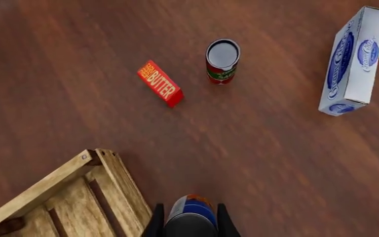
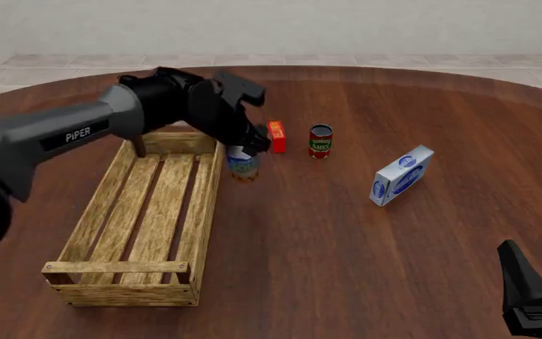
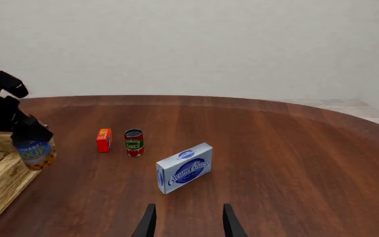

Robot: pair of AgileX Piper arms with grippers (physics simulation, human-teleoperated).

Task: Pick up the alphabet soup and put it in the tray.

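- The soup can (image 2: 243,164) is clamped between the fingers of the left gripper (image 2: 245,150) and is held off the desk (image 2: 346,233), tilted slightly.
- The can is seen just beside the far right corner of the tray (image 2: 139,212), outside its wall.
- A red butter box (image 2: 276,136), a red-and-green can (image 2: 320,141) and a cream cheese box (image 2: 401,175) are set apart on the desk.
- The right gripper (image 3: 184,222) is kept spread wide, with nothing between its fingers, near the desk's near edge.
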